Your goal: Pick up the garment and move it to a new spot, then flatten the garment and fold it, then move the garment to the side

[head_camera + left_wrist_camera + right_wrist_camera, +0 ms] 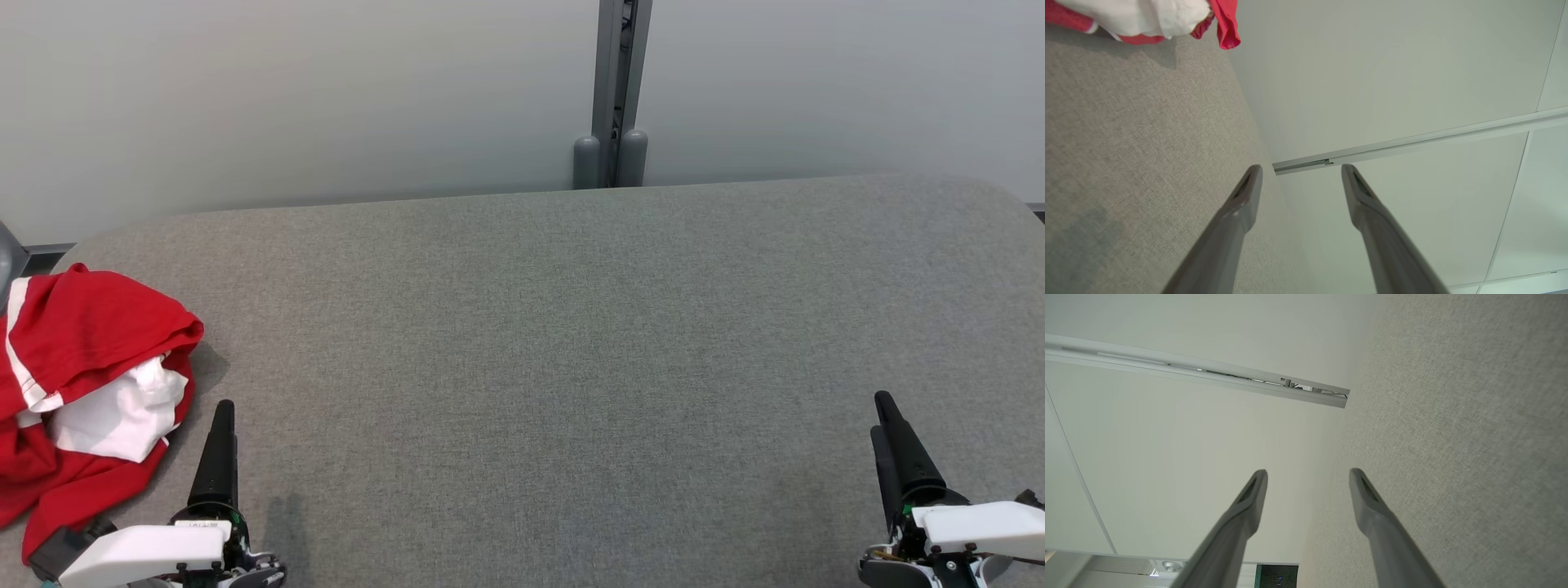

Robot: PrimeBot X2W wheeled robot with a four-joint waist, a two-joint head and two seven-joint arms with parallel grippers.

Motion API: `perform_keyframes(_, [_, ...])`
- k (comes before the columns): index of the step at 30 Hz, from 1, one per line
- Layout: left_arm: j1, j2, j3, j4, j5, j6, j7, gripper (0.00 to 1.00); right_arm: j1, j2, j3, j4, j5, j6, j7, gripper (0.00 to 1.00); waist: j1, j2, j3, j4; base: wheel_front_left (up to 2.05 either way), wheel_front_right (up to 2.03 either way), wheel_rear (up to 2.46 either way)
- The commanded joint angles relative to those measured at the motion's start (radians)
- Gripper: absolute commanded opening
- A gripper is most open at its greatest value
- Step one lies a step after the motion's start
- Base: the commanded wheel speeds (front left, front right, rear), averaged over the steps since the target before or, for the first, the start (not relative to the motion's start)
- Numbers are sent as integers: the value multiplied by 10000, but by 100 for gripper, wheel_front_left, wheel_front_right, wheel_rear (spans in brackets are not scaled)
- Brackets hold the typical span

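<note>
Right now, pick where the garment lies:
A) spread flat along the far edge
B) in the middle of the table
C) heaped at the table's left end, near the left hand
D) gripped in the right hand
C: the garment sits crumpled at the left end of the table, just beside the left hand, which is open with nothing between its fingers.

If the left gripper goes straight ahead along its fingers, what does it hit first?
Likely nothing near: the left gripper points over the table toward the wall. The garment lies to its left, off that line. Height above the table is unclear.
</note>
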Motion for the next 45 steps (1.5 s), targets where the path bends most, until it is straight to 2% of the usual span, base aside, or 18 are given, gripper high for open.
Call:
perform_keyframes(1, [-147,102,52,-155,325,-6,-72,100,-273,-120,30,-156,-319,6,-116,100,0,-1,2,0,0,0,0])
perform_keyframes(9, [-117,110,99,-71,2107,0,-408,100,-292,-81,125,-111,-1949,8,-457,100,0,-1,30,-5,0,0,0])
perform_keyframes(19, [-22,129,-113,-71,4147,206,-797,100,-313,-53,281,-65,-3978,10,-840,100,0,-1,65,-16,0,0,0])
perform_keyframes(45, [168,161,-267,-11,7596,592,-1628,100,-348,-28,554,129,-7516,16,-1689,100,0,-1,148,-33,0,0,0])
